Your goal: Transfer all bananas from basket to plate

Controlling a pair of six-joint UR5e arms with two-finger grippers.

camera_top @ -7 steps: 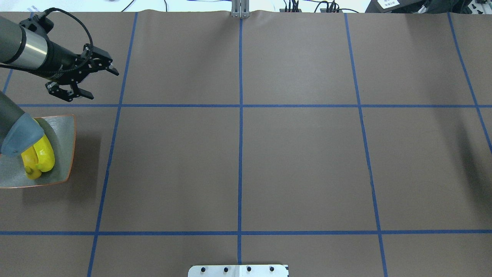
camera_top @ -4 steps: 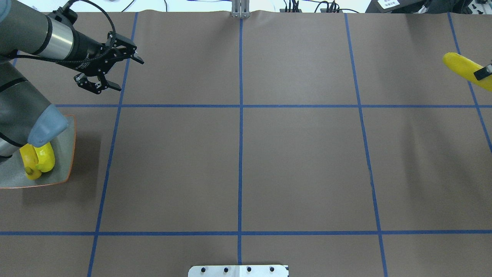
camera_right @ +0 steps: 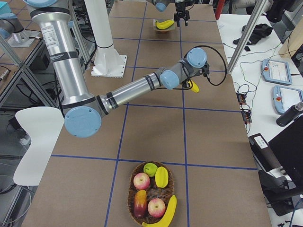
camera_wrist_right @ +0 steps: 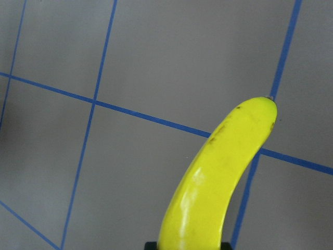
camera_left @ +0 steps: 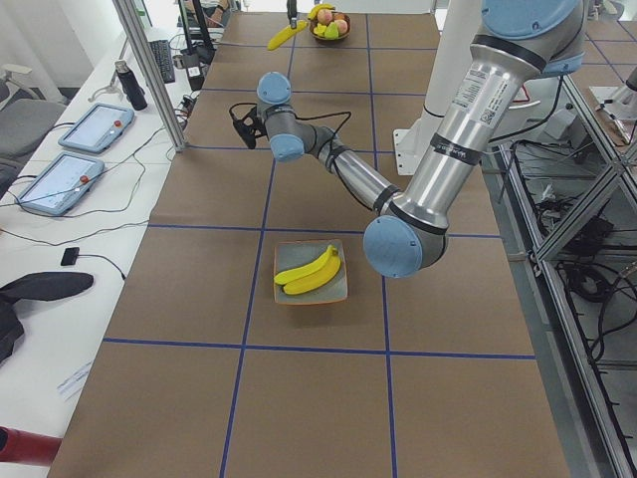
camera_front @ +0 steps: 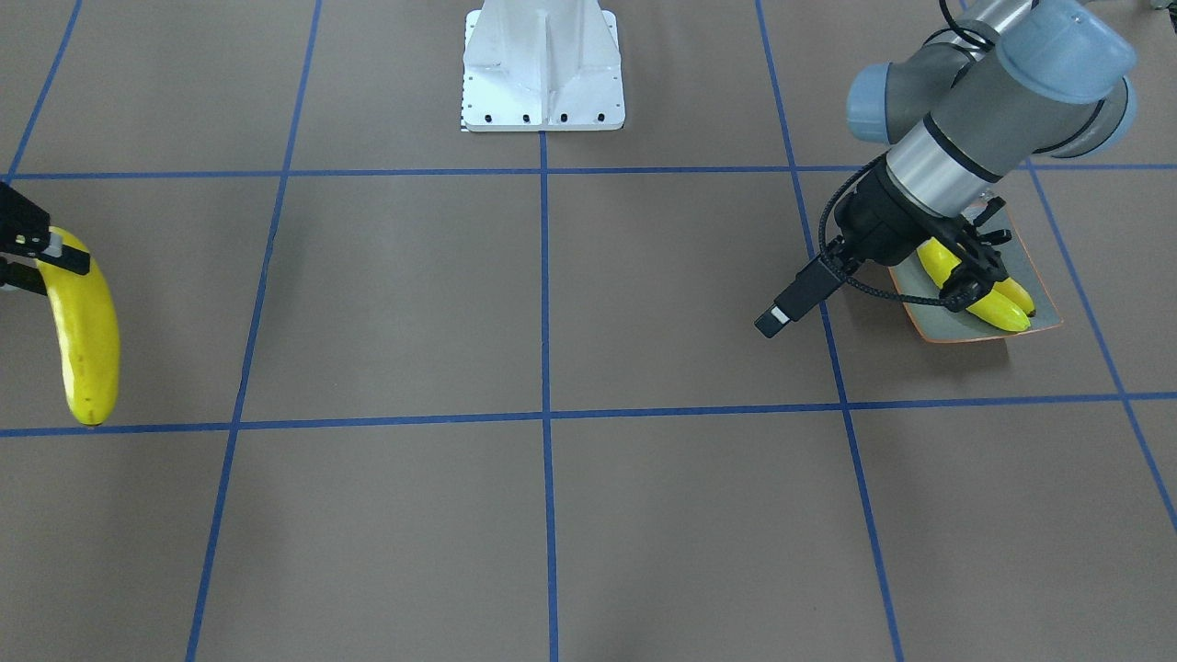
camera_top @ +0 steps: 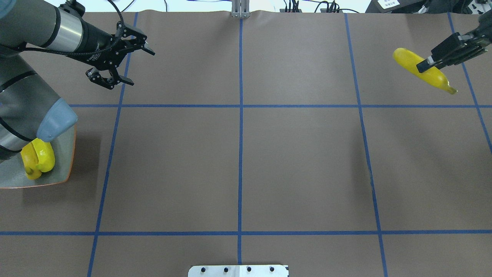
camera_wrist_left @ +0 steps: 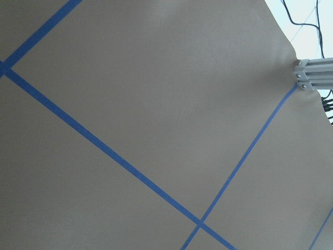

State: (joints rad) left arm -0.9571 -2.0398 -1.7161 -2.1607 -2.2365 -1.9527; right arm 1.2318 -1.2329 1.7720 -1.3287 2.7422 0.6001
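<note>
One banana (camera_top: pixel 406 60) hangs clamped in the outstretched right gripper (camera_top: pixel 423 65) above the table (camera_top: pixel 292 161); the left gripper (camera_top: pixel 140 67) hovers tilted steeply down, fingers spread apart

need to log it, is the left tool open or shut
Open: in the overhead view the left tool has its jaws wide apart, with nothing between them.

We read no text or number; the white label (camera_top: pixel 387 3) past the jaws of the right gripper (camera_top: pixel 422 66) was illegible.

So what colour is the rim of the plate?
Orange-brown, a thin line edging the grey-green plate. It shows best in the overhead view.
</note>
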